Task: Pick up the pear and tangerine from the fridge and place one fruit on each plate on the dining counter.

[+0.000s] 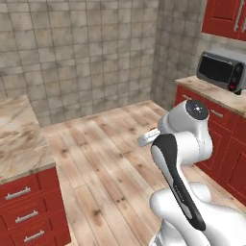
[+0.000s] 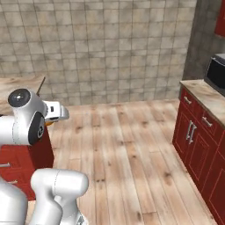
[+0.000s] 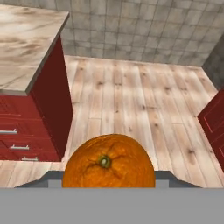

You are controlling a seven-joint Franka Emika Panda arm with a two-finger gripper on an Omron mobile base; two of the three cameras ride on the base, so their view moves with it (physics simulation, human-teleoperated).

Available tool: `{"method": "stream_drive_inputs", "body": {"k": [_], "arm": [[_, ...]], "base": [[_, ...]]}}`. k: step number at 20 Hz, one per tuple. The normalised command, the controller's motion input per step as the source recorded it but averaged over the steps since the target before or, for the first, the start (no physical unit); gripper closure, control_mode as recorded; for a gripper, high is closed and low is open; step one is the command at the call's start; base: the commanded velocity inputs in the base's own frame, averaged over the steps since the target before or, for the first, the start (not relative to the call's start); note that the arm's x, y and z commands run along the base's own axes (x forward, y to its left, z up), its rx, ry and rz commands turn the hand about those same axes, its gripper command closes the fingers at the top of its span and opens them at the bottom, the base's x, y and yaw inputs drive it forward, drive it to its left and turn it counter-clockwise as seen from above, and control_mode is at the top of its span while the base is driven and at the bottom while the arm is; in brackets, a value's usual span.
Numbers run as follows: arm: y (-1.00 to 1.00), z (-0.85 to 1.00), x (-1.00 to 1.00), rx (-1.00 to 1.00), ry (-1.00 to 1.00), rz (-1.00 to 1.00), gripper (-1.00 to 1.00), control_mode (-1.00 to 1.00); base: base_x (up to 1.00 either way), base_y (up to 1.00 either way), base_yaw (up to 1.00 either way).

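Jaws clamped on the tangerine [image 3: 108, 161], whose smooth round skin could have slipped free during a jolting drive.

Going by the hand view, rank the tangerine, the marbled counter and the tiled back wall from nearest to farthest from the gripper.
1. The tangerine, held in the gripper at the bottom of the view.
2. The marbled counter, up on the left side.
3. The tiled back wall, beyond the wooden floor.
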Motion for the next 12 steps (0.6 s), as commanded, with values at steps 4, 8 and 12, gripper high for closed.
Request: {"method": "stream_drive_inputs", "body": {"k": [4, 8, 12], "arm": [[0.0, 0.0, 0.0, 0.0, 0.0, 0.0, 1.0, 1.0], [0.0, 0.0, 0.0, 0.0, 0.0, 0.0, 1.0, 1.0], [0.0, 0.0, 0.0, 0.0, 0.0, 0.0, 1.0, 1.0]], "base": [[0.92, -0.01, 0.07], [0.94, 0.0, 0.08], [0.89, -0.18, 0.02]]}}
